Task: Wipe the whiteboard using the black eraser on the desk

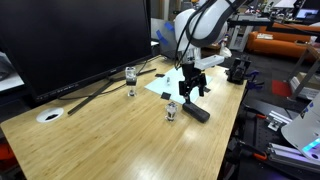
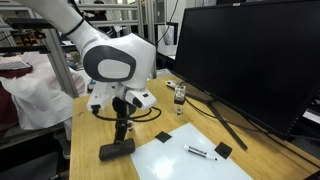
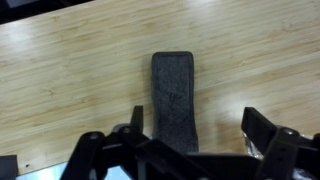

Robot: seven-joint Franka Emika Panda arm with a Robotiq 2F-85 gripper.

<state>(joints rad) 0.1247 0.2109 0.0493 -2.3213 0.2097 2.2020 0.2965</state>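
The black eraser (image 3: pixel 173 100) lies flat on the desk (image 1: pixel 110 135); it shows in both exterior views (image 1: pixel 196 112) (image 2: pixel 117 150). My gripper (image 3: pixel 198 125) is open and empty, hovering just above the eraser, which lies below the gap, closer to one finger. The gripper also shows in both exterior views (image 1: pixel 188 94) (image 2: pixel 122 132). The whiteboard (image 2: pixel 190 160) lies flat on the desk beside the eraser, with a marker (image 2: pixel 200 153) and a black tab (image 2: pixel 223 150) on it. It also shows past the gripper in an exterior view (image 1: pixel 163 86).
A large dark monitor (image 1: pixel 75 40) stands on the desk with its stand legs (image 1: pixel 105 92) spread. Two small clear glass objects (image 1: pixel 130 80) (image 1: pixel 171 110) stand near the whiteboard, and a white round disc (image 1: pixel 50 115) lies farther off. The desk edge (image 1: pixel 232 135) is close to the eraser.
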